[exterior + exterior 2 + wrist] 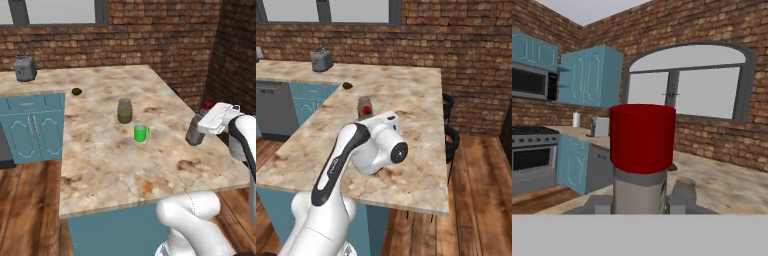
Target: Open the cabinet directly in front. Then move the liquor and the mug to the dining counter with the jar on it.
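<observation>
**Bottle in your grip, over the worktop's right edge**

Your hand (196, 131) is clamped on the liquor (195, 131), upright, red cap toward the wrist camera, low over the dining worktop (110, 165) near its right edge, likely for setting down. Farther in stands the green mug (141, 133), already delivered. Just beyond it is the jar (124, 110), which marks this as the right worktop.

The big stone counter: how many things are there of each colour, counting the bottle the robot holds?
Green: 1, the mug
Olive-brown: 1, the jar
Red-capped: 1, the liquor over the dining counter
Dark: 1, a small lump
Total: 4
</observation>
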Tool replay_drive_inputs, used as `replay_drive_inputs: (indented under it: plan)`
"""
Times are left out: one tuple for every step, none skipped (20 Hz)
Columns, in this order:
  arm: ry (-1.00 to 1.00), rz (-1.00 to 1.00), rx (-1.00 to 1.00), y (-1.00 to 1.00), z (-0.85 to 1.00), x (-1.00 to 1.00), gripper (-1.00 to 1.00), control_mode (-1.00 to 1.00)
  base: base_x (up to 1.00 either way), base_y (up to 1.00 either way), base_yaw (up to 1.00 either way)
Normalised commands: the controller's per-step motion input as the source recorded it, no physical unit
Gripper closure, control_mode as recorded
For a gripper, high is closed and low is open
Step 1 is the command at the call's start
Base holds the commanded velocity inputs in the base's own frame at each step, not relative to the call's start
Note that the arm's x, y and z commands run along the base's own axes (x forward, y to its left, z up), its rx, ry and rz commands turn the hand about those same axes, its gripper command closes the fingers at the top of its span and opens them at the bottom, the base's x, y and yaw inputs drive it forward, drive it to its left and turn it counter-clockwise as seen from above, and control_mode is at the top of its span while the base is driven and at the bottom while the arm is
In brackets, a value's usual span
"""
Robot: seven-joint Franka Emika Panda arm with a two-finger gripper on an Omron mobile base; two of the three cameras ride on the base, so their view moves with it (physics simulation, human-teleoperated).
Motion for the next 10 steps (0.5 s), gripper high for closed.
replay_drive_inputs:
  plan:
    - [0.04,0.00,0.00,0.00,-0.08,0.60,1.00,-1.00,0.00,0.00,0.00]
    - [0.06,0.00,0.00,0.00,-0.06,0.68,1.00,-1.00,0.00,0.00,0.00]
    - [0.07,0.00,0.00,0.00,-0.08,0.72,1.00,-1.00,0.00,0.00,0.00]
    - [0.09,0.00,0.00,0.00,-0.09,0.74,1.00,-1.00,0.00,0.00,0.00]
    - [0.08,0.00,0.00,0.00,-0.11,0.71,1.00,-1.00,0.00,0.00,0.00]
    - [0.08,0.00,0.00,0.00,-0.11,0.67,1.00,-1.00,0.00,0.00,0.00]
    - [0.09,-0.01,0.00,0.00,-0.15,0.68,1.00,-1.00,0.00,0.00,0.00]
    - [0.09,-0.01,0.00,0.00,-0.15,0.68,1.00,-1.00,0.00,0.00,0.00]
    - [0.09,-0.01,0.00,0.00,-0.16,0.69,1.00,-1.00,0.00,0.00,0.00]
    - [0.10,-0.01,0.00,0.00,-0.17,0.67,1.00,-1.00,0.00,0.00,0.00]
